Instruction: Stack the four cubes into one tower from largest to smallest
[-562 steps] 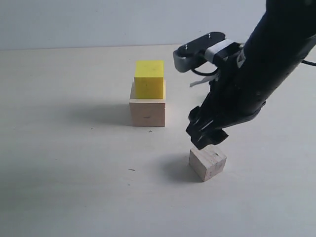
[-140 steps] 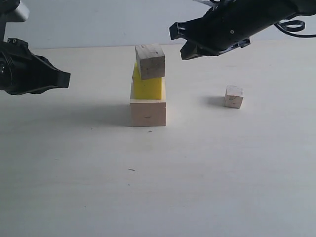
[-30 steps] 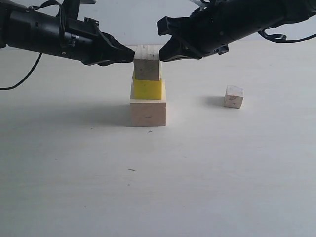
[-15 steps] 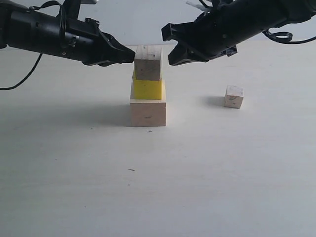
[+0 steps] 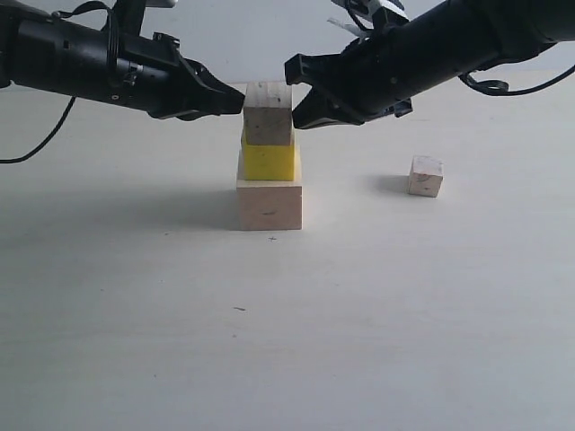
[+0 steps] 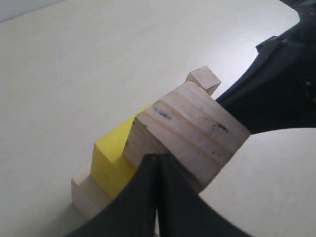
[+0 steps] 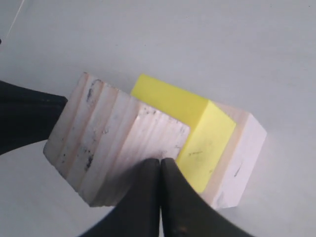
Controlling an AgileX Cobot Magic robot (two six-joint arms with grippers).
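Site is presenting as a robotics test lab: black left arm (image 5: 81,63) and right arm (image 5: 467,40) are hanging over a plain pale tabletop (image 5: 135,314), blank wall (image 5: 260,36) behind.

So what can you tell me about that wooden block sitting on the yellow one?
It is a pale wooden cube with straight grain lines and dark specks on its upper face. It sits level as the third tier of the stack, resting on the bright yellow cube. The closed left tool and the closed right tool appear to touch it from opposite sides, with neither one gripping it.
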